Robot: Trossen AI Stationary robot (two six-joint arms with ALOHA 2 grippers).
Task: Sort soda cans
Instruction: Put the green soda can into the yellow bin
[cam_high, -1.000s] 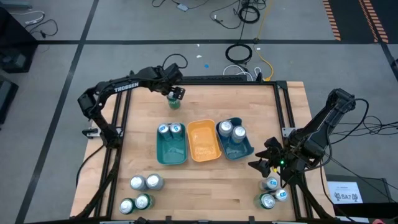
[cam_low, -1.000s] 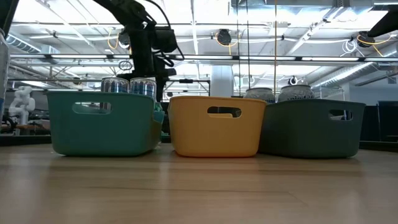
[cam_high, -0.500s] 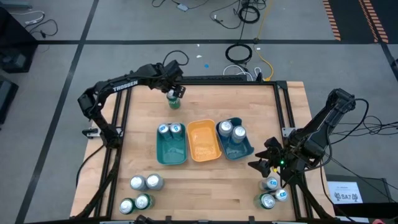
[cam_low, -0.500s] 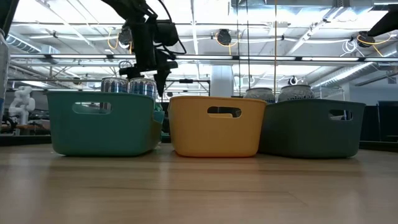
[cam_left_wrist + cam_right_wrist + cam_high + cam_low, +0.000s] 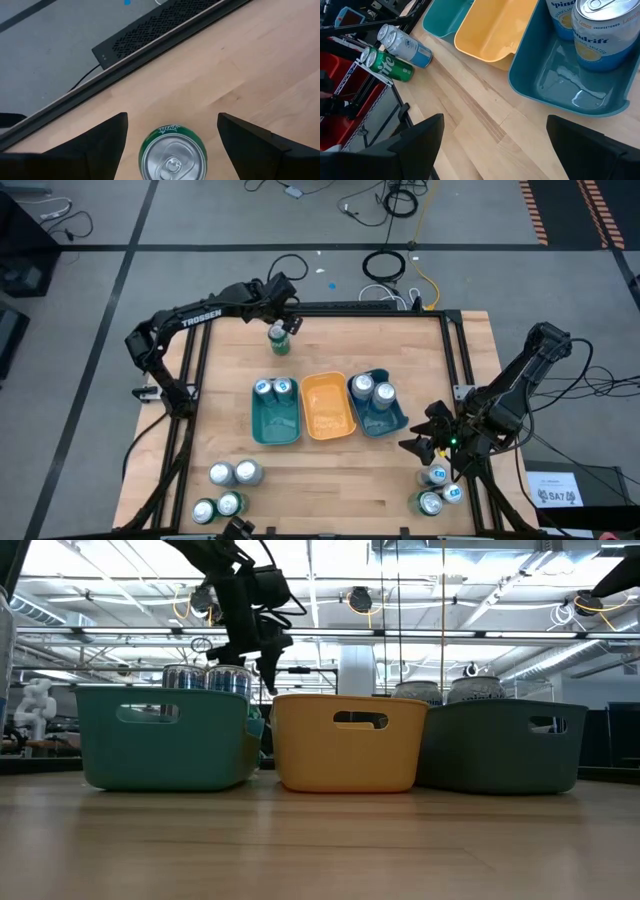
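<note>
**Over the far edge of the desk, left jaws hang open above a green can**

Up at the far side of the wooden desk [image 5: 330, 480], the left gripper [image 5: 284, 312] sits above a lone green can [image 5: 278, 338], and the left wrist view gives the best look: the can [image 5: 173, 155] stands upright between the two dark fingers [image 5: 100, 145], with clear wood showing on either side of it. Jaws spread wide, nothing touching the can, nothing held. The can is green-sided with white lettering near its rim and a shiny silver top, pull tab in place.

Down the middle of the desk, three trays stand side by side. The teal tray [image 5: 256, 425] holds two cans [image 5: 273, 388] at its far end, silver tops up. The yellow tray [image 5: 326, 406] beside it shows only its own floor. The blue tray [image 5: 394, 420] carries two cans [image 5: 370, 389]; the right wrist view shows them silver-white with blue and yellow print.

Over on the right, the right gripper [image 5: 428, 435] hovers near the desk's right edge, just beside the blue tray, its jaws wide apart and holding nothing. Below it, three cans [image 5: 438, 490] cluster at the near right corner. At the near left corner, four more cans [image 5: 227, 488] stand grouped, some silver-white and blue, at least one green.

From the low view, the left gripper [image 5: 262, 640] hangs above and behind the teal tray [image 5: 165, 735].
</note>
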